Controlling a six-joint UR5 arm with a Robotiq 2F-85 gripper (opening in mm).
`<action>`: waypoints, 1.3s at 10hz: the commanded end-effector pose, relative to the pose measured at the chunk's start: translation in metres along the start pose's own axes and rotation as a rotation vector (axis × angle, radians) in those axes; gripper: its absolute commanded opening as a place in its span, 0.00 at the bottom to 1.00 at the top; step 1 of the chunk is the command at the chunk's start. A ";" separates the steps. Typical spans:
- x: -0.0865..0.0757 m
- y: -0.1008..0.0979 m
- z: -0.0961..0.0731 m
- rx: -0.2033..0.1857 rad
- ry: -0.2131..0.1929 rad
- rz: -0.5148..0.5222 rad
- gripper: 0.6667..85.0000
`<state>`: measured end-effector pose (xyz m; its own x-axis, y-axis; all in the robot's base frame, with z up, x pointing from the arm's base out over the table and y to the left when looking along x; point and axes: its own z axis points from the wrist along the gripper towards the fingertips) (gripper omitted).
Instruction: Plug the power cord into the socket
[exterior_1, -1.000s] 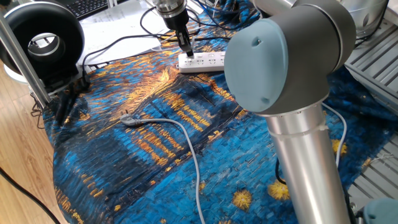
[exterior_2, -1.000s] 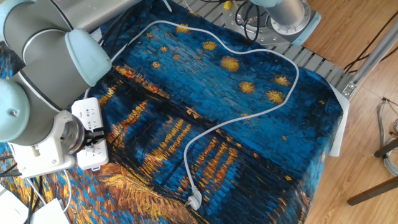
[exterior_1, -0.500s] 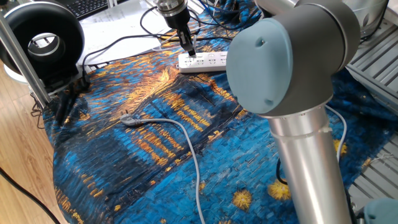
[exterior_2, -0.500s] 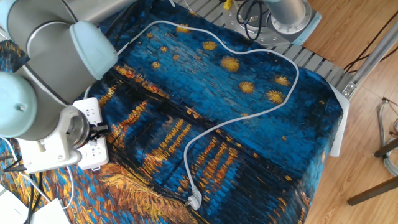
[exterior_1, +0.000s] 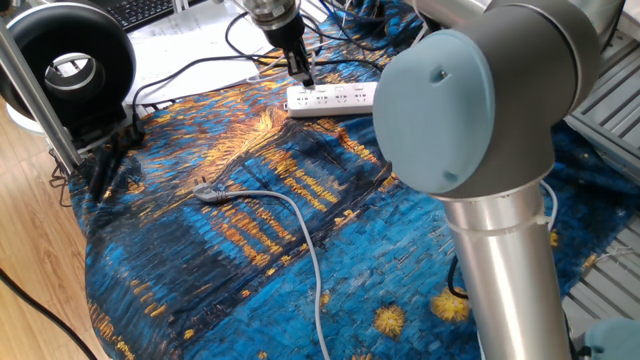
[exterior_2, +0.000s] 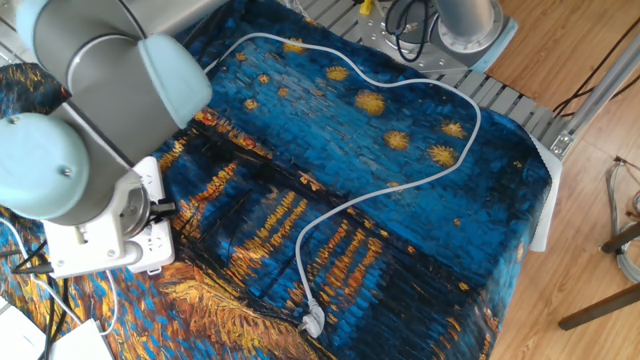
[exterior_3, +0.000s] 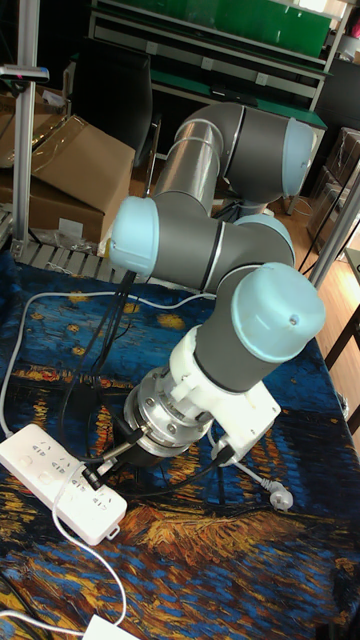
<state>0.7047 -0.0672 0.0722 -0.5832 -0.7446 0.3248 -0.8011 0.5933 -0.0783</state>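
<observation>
The socket (exterior_1: 338, 96) is a long white power strip lying at the far edge of the blue painted cloth; it also shows as the socket (exterior_2: 150, 252) and the socket (exterior_3: 48, 472). My gripper (exterior_1: 302, 72) points down over its left end, its narrow black fingers close together. In the tall view the gripper (exterior_3: 92, 466) hovers just above the strip's face with nothing pinched at the tips. A thin white power cord (exterior_3: 122, 585) trails off below the strip. In the other fixed view the arm hides most of the gripper (exterior_2: 160, 208).
A thicker grey cable with a grey plug (exterior_1: 208, 192) lies loose on the cloth; its plug (exterior_2: 312, 322) is near the cloth's edge. A black round fan (exterior_1: 70, 65) stands at the far left. Black cables (exterior_1: 240, 45) run behind the strip.
The arm's big elbow joint has swung toward the right of the fixed views. The gripper tip has risen slightly over the strip's left end. The grey cable has not moved.
</observation>
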 end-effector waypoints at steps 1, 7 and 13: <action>-0.011 -0.001 0.001 0.010 -0.033 0.000 0.01; 0.016 -0.022 -0.001 0.060 0.039 -0.105 0.01; 0.002 -0.020 -0.007 0.069 0.091 -0.111 0.01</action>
<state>0.7182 -0.0865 0.0825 -0.4837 -0.7681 0.4197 -0.8670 0.4859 -0.1100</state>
